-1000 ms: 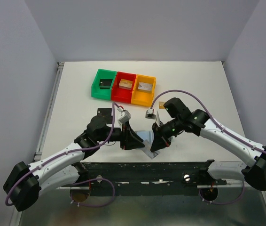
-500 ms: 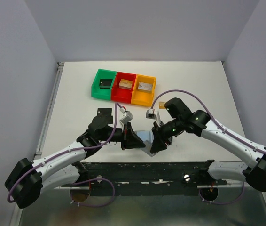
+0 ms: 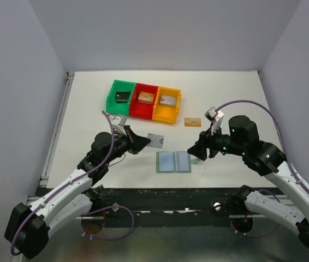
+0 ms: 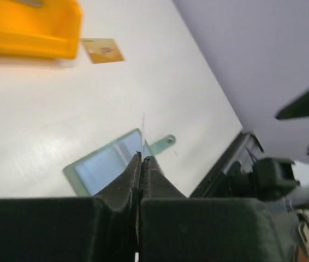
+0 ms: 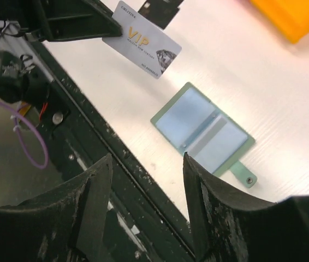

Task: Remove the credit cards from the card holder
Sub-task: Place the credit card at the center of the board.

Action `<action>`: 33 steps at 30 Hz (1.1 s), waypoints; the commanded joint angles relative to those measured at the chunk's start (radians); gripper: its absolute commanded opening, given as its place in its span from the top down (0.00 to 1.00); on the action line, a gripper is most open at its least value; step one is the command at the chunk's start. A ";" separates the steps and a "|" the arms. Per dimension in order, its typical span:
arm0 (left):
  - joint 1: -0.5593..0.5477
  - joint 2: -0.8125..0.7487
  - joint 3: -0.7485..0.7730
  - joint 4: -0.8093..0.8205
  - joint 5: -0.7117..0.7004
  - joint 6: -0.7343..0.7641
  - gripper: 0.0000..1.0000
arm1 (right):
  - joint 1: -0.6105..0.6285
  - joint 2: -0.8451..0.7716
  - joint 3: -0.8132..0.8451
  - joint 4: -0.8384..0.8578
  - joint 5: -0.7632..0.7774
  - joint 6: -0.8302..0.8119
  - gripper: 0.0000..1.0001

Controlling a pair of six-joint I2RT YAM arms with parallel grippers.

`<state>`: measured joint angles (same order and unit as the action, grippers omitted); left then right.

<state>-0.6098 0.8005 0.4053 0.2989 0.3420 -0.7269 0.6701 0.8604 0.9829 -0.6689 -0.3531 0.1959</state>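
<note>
at the far left of the table (image 3: 89, 109) a green bin (image 3: 112, 101) holds a black piece. a red bin (image 3: 137, 103) touching it holds a tan piece, and an orange bin (image 3: 165, 113) at the row's right end holds a silver piece.

nearer the arms, the left gripper (image 3: 145, 142) has its jaws pressed together on a silvery-white card (image 3: 155, 140). it pinches the card's left end. the right wrist view shows the card's face, printed "vip" in gold. the left wrist view shows it only edge-on, as a thin line between the closed fingers (image 4: 127, 180). the card is up off the table, left of the card holder (image 3: 173, 161) and apart from it. a black card (image 5: 162, 10) shows partly at the top edge of the right wrist view, on the table beyond the held card.

the card holder lies flat and open on the table between the two grippers, near the front edge. its pale blue pockets face up and its small closing tab sticks out on the right side.

a gold-tan card (image 3: 192, 121) lies flat on the table just right of the orange bin, well apart from the holder.

the right gripper (image 3: 194, 153) hangs just right of the holder's tab side. its fingers are spread apart with nothing between them.
</note>
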 commanded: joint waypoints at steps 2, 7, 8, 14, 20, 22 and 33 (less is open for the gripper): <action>0.065 0.143 -0.006 -0.064 -0.218 -0.170 1.00 | 0.002 -0.069 -0.122 0.103 0.163 0.102 0.38; 0.082 0.349 0.050 0.029 -0.202 -0.197 1.00 | 0.000 -0.089 -0.208 0.160 0.149 0.169 0.39; 0.085 0.391 0.068 0.045 -0.198 -0.198 1.00 | 0.000 -0.087 -0.217 0.169 0.143 0.177 0.39; 0.117 0.630 0.104 0.244 -0.161 -0.253 1.00 | 0.000 -0.074 -0.257 0.199 0.132 0.215 0.40; 0.139 0.802 0.138 0.396 -0.120 -0.310 1.00 | 0.000 -0.058 -0.285 0.227 0.120 0.232 0.40; 0.146 0.853 0.147 0.446 -0.097 -0.334 1.00 | 0.000 -0.047 -0.288 0.230 0.121 0.232 0.40; 0.179 0.985 0.199 0.554 -0.008 -0.375 0.96 | 0.000 0.017 -0.277 0.235 0.112 0.212 0.40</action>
<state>-0.4442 1.7535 0.5690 0.7818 0.2749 -1.0904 0.6701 0.8604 0.7094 -0.4599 -0.2367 0.4183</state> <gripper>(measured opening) 0.030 0.602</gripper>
